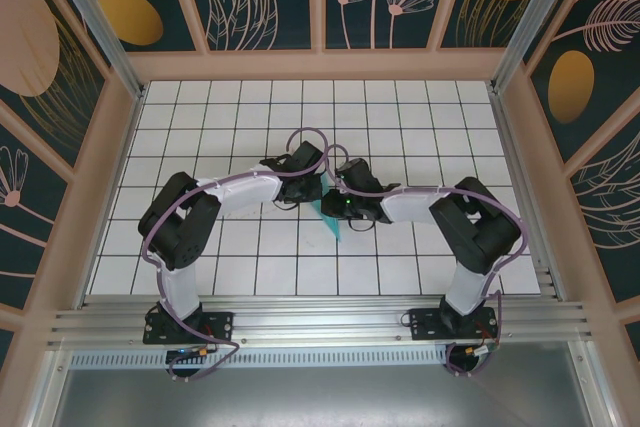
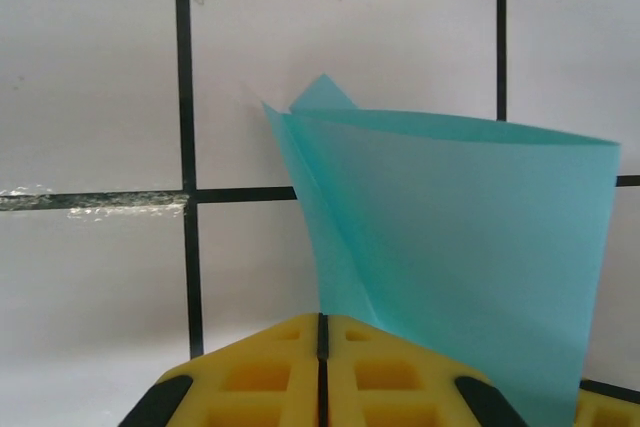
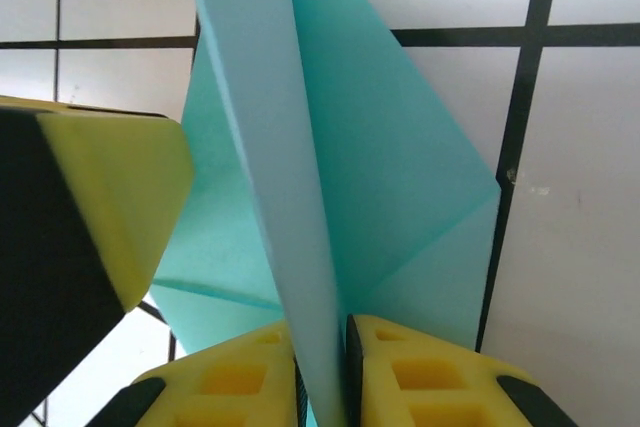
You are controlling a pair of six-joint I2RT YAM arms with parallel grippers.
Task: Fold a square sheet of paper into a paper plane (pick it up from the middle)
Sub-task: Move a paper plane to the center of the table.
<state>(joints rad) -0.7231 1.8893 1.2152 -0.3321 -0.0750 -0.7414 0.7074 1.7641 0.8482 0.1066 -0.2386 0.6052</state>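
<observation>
Mid-fold, the left tool (image 2: 322, 352) pinches and the right tool (image 3: 322, 372) is closing on the half-folded paper (image 3: 395, 172); creasing a wing down looks next.

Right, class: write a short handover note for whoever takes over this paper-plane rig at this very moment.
Left gripper: fingers shut, pinching the teal paper at its lower edge.
Right gripper: fingers closing on a raised fold of the same paper.
Paper: standing up between both grippers, over the middle of the white grid table.
Done: several folds are in; diagonal creases show.
Left: no finished dart yet; the remaining folds and wings are to do.
</observation>
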